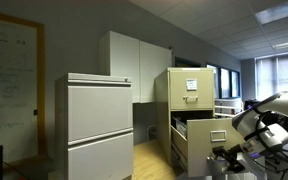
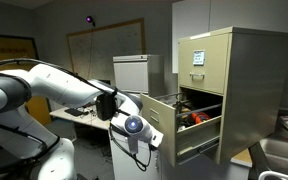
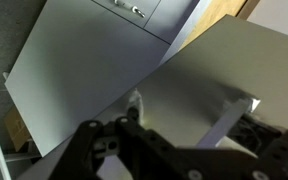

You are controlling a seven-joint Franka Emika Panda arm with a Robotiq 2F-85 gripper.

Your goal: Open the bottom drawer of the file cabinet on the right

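The olive-tan file cabinet (image 1: 189, 90) (image 2: 234, 70) stands upright, and its upper drawer carries a white label card. The bottom drawer (image 2: 162, 118) (image 1: 206, 140) is pulled partway out, with red items showing inside. My gripper (image 2: 136, 128) sits at the drawer front on the end of the white arm. In the wrist view the tan drawer front (image 3: 199, 85) fills part of the frame, with a silver fitting (image 3: 229, 115) on it. The dark gripper fingers (image 3: 134, 150) are close against it. Their opening is wide.
A wider light-grey two-drawer cabinet (image 1: 99, 125) (image 3: 84, 60) stands beside the file cabinet, and a tall white cupboard (image 1: 134, 65) stands behind it. A whiteboard (image 1: 9, 85) hangs on the wall. The robot's white arm (image 2: 54, 85) reaches in from the side. A desk with clutter (image 1: 274, 110) sits by the windows.
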